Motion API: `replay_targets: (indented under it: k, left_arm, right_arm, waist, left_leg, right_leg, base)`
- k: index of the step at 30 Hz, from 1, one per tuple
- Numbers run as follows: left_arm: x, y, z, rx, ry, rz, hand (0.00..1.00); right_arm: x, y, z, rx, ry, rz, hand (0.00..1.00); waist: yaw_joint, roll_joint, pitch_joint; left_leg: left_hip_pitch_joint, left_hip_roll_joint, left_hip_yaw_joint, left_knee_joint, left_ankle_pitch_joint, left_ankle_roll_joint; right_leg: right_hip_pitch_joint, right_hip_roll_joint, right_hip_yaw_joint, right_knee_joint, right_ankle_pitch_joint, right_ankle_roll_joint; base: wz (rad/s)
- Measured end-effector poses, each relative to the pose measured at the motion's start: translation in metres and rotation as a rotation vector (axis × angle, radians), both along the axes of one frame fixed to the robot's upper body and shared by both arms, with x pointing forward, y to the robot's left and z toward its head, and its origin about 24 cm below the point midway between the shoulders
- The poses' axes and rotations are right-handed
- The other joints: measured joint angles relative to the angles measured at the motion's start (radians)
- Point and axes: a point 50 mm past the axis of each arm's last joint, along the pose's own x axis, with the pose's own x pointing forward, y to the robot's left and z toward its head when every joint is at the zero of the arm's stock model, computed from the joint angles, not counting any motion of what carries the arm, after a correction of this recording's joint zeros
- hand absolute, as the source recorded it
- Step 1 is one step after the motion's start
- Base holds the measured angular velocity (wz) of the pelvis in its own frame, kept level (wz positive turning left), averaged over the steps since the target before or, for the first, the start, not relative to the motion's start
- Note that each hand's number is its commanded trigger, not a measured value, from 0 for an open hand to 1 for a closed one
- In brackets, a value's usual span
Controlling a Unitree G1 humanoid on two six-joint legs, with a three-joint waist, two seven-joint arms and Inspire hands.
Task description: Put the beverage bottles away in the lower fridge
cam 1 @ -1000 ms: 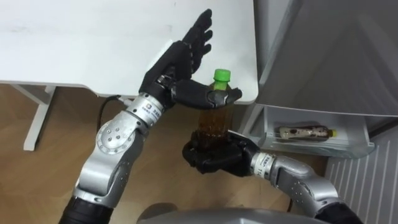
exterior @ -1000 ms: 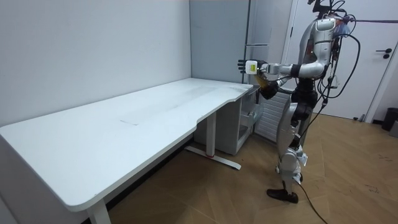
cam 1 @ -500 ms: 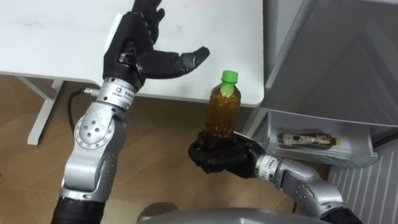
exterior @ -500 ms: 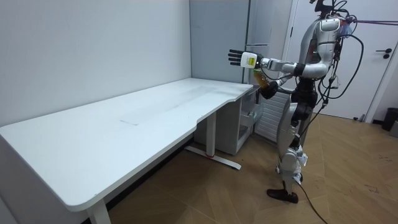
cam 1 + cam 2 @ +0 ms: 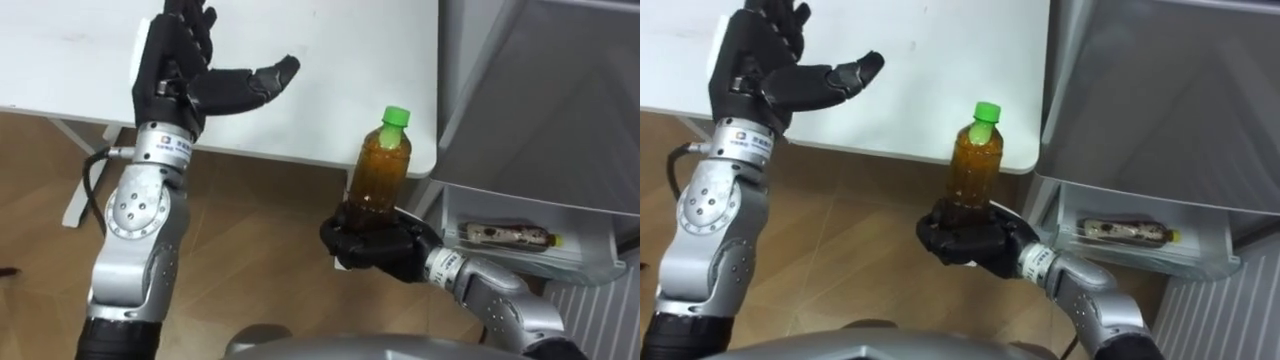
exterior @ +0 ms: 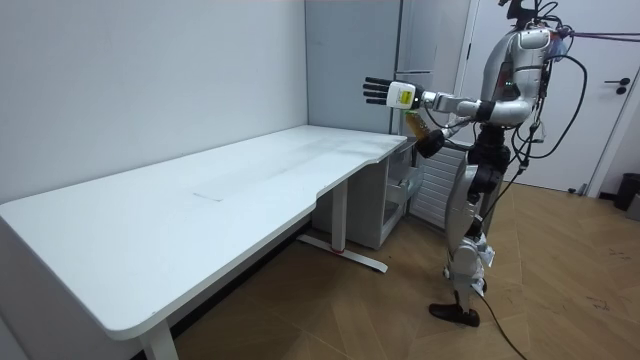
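A bottle of brown tea with a green cap (image 5: 380, 170) (image 5: 974, 162) stands upright in my right hand (image 5: 372, 246) (image 5: 965, 243), which is shut round its base, in front of the table's corner. My left hand (image 5: 185, 75) (image 5: 765, 72) is open and raised over the white table (image 5: 330, 60), well left of the bottle and apart from it. Another brown bottle (image 5: 515, 235) (image 5: 1127, 232) lies on its side in the open lower fridge drawer (image 5: 540, 255) to the right. In the room view I stand by the grey fridge (image 6: 350, 60) at the table's end, both arms (image 6: 440, 100) held forward.
The grey fridge door (image 5: 560, 90) rises at the right above the drawer. The table's rounded corner (image 5: 425, 165) sits just right of the held bottle. Wooden floor (image 5: 260, 260) lies below, with a white table leg (image 5: 75, 190) at the left.
My left hand has let go of the bottle's top and drawn away to the left and up. The bottle stays in my right hand, which has stayed at about the same height; the view has shifted.
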Motion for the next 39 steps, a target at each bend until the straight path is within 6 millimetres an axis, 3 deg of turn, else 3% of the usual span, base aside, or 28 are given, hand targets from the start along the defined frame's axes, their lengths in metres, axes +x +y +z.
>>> replay_targets:
  k: [12,20,25,29,31,36,39]
  left_arm:
    - [-0.019,0.042,-0.033,0.000,0.157,0.302,0.00]
    - [-0.035,0.052,-0.070,-0.018,0.325,0.393,0.00]
    - [-0.061,0.059,-0.119,-0.011,0.568,0.439,0.00]
    - [-0.079,0.061,-0.146,-0.040,0.703,0.468,0.00]
    - [-0.096,0.059,-0.167,-0.049,0.823,0.467,0.00]
    - [-0.125,0.054,-0.191,-0.141,0.979,0.495,0.00]
    - [-0.135,0.051,-0.198,-0.144,1.027,0.492,0.00]
  right_arm:
    - [-0.001,-0.003,-0.002,-0.020,0.012,-0.026,1.00]
    - [-0.012,-0.008,-0.006,-0.040,0.048,-0.046,1.00]
    - [-0.012,-0.011,-0.007,-0.063,0.057,-0.068,1.00]
    - [-0.012,-0.011,-0.008,-0.077,0.064,-0.087,1.00]
    - [-0.012,-0.013,-0.008,-0.086,0.066,-0.092,1.00]
    - [-0.012,-0.012,-0.009,-0.047,0.096,-0.139,1.00]
    - [-0.013,-0.012,-0.009,-0.046,0.112,-0.151,1.00]
  waist:
    - [0.003,-0.009,-0.0032]
    - [0.046,-0.010,-0.0101]
    - [0.047,-0.004,-0.0113]
    - [0.050,-0.004,-0.0109]
    - [0.042,-0.004,-0.0106]
    - [0.042,-0.012,-0.0074]
    - [0.044,-0.020,-0.0102]
  left_leg:
    - [0.013,-0.002,0.000,-0.001,0.000,0.000]
    - [0.011,-0.002,0.001,-0.006,0.000,0.000]
    - [0.022,-0.002,0.002,-0.009,0.000,0.000]
    - [0.022,-0.002,0.000,-0.010,0.000,0.000]
    - [0.023,-0.003,-0.002,-0.010,0.000,0.000]
    - [0.018,-0.002,-0.002,-0.010,-0.001,-0.001]
    - [0.007,-0.004,0.000,-0.008,-0.001,-0.001]
  right_leg:
    - [0.013,-0.001,0.000,-0.001,0.000,0.000]
    - [0.009,-0.001,0.004,0.001,0.000,0.000]
    - [0.021,-0.001,0.005,-0.002,0.000,0.000]
    - [0.024,-0.001,0.004,-0.002,0.000,0.000]
    - [0.027,-0.001,0.000,-0.003,0.000,0.000]
    - [0.019,-0.001,-0.009,-0.006,0.000,0.000]
    - [0.013,-0.002,-0.011,-0.017,0.000,0.000]
  base:
    - [-0.01]
    - [-0.01]
    - [0.00]
    - [0.00]
    - [0.02]
    - [0.02]
    - [-0.01]
